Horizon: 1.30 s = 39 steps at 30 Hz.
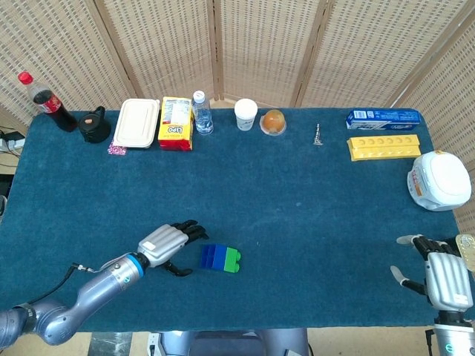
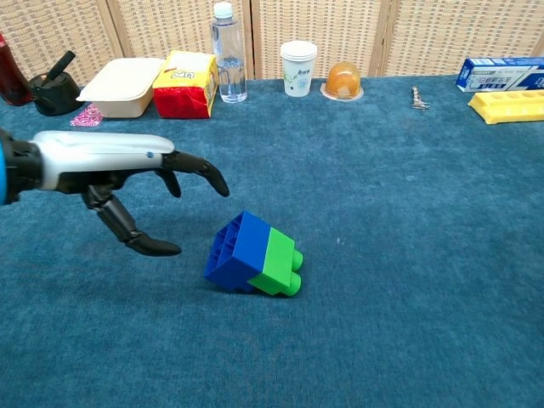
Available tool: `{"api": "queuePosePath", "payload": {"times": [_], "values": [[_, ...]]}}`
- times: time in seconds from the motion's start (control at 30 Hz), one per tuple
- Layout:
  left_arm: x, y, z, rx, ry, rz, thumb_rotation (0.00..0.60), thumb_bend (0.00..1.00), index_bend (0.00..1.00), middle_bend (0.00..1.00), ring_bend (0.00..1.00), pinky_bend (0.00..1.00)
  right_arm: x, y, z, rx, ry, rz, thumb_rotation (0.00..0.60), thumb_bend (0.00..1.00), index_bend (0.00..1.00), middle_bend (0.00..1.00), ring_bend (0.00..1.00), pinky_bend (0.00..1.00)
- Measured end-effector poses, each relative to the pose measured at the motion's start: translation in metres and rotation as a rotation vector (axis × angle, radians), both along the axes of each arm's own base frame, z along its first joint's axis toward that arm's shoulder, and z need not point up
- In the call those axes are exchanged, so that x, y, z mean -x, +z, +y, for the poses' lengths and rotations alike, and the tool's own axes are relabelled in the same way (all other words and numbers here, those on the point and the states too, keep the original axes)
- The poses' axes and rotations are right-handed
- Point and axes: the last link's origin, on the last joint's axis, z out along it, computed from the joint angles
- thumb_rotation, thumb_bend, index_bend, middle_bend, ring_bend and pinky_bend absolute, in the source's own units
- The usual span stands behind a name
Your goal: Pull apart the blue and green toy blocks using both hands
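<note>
The blue block (image 1: 212, 256) and the green block (image 1: 232, 259) lie joined on the blue cloth near the table's front edge; in the chest view the blue block (image 2: 240, 253) is on the left and the green block (image 2: 277, 262) on the right. My left hand (image 1: 168, 242) hovers just left of the blue block with fingers spread and nothing in it; in the chest view that left hand (image 2: 127, 170) sits a short gap from the block. My right hand (image 1: 442, 275) stays at the front right corner, fingers apart, holding nothing.
Along the far edge stand a cola bottle (image 1: 47, 101), a white lunch box (image 1: 136, 123), a yellow-red box (image 1: 175, 123), a water bottle (image 1: 202, 113), a paper cup (image 1: 246, 114) and a yellow tray (image 1: 384, 146). A white round container (image 1: 439, 180) sits at the right edge.
</note>
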Motion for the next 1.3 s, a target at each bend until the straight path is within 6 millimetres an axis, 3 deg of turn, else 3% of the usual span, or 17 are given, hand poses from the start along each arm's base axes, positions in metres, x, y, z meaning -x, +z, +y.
{"api": "queuePosePath", "payload": {"times": [0.63, 1.0, 1.3], "values": [[-0.032, -0.043, 0.007, 0.022, -0.016, 0.068, 0.478, 0.30, 0.22, 0.19, 0.09, 0.26, 0.008, 0.008, 0.007, 0.030, -0.018, 0.001, 0.600, 0.26, 0.38, 0.41, 0.43, 0.32], [-0.037, -0.060, 0.010, -0.009, -0.014, 0.109, 0.485, 0.36, 0.48, 0.32, 0.26, 0.40, 0.012, 0.014, 0.009, 0.044, -0.043, 0.004, 0.600, 0.26, 0.38, 0.41, 0.43, 0.32], [-0.043, -0.068, 0.012, -0.046, -0.002, 0.092, 0.494, 0.38, 0.55, 0.37, 0.32, 0.44, 0.012, 0.014, 0.010, 0.041, -0.051, 0.001, 0.600, 0.26, 0.38, 0.41, 0.43, 0.32]]}}
